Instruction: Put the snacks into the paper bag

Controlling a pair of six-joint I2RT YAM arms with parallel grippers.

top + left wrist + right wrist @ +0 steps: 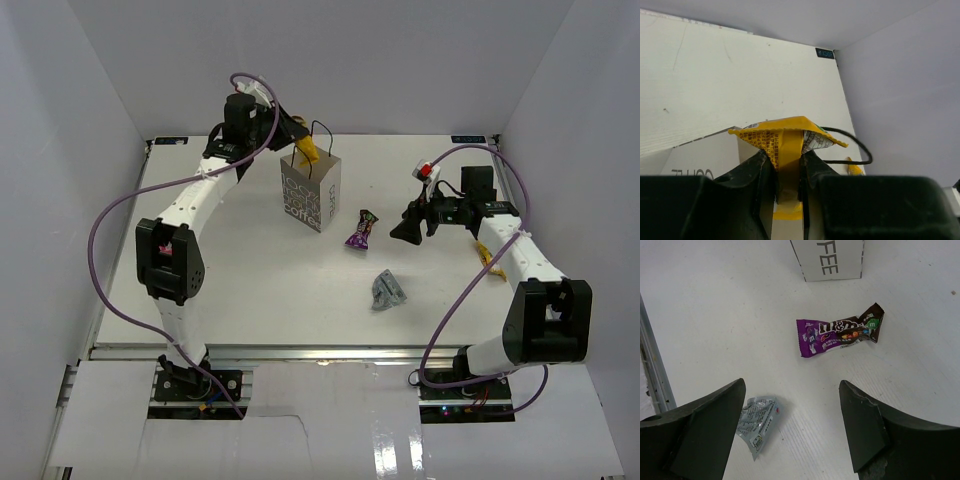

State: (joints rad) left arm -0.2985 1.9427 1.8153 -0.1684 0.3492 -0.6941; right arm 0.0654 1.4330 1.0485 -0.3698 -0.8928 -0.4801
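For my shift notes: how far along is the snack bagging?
Done: nothing visibly bagged. In hand: left gripper pinches a yellow packet over the paper bag. Left: purple packet and silver packet on the table; right gripper open above them.

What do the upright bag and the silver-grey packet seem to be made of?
The upright bag: likely matte paper, with flat stiff sides and printed lettering. The silver-grey packet: probably thin metallised plastic film, glossy and crinkled.

White table (260, 285), pale walls (400, 60), metal front rail (320, 352)
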